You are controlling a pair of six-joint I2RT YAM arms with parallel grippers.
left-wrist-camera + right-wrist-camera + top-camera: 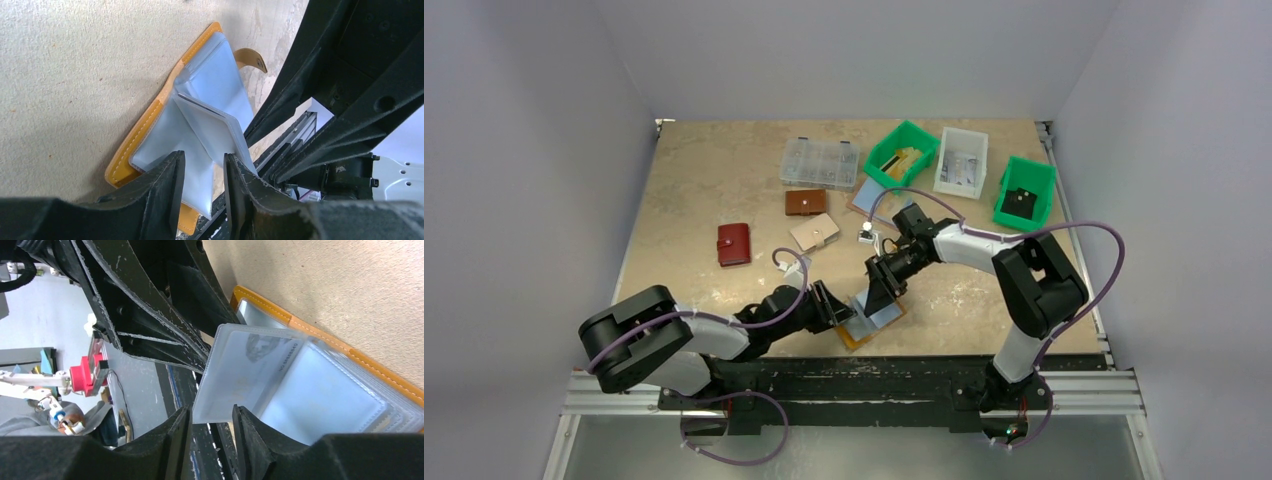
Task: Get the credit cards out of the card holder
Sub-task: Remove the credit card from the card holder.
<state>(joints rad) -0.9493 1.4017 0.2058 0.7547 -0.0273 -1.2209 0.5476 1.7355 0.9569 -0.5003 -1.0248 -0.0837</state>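
The mustard card holder [852, 338] lies open near the table's front edge, its pale blue-grey sleeves facing up. One sleeve leaf stands raised, seen in the left wrist view [212, 125] and in the right wrist view [235, 375]. A silvery credit card [260, 347] with a printed picture and number shows through that leaf. My left gripper [839, 314] is open at the holder's left side, and a sleeve lies in the gap between its jaws [204, 161]. My right gripper [877, 294] is open over the holder, with the raised leaf's lower edge just past its tips [211, 412].
A red wallet [734, 244], a dark brown wallet [805, 203] and a beige wallet [814, 232] lie mid-table. At the back are a clear organiser box [820, 162], two green bins [901, 153] [1025, 192], a white bin [961, 162] and a blue-topped stack [869, 196].
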